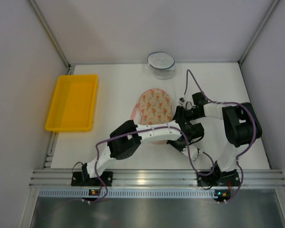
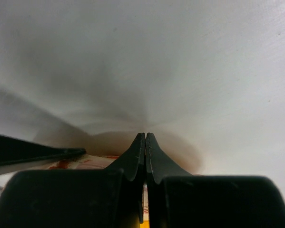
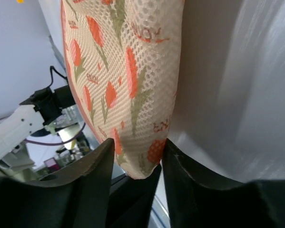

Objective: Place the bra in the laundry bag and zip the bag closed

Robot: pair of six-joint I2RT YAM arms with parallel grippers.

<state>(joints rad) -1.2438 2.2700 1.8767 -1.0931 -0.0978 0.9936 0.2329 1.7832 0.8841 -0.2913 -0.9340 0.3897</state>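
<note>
Bag [image 1: 155,105] lies mid-desk [image 1: 109,90], near a bowl [image 1: 161,64]. Right jaws are closing around its mesh edge. Left jaws are pressed fully together beside it; a trace of yellow low between them may be the bra [image 2: 143,219].

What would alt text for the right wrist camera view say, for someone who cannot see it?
A cream mesh laundry bag printed with orange flowers fills the middle, its lower end between the black right gripper's still-open fingers. A white arm with a cable shows at left.
</note>
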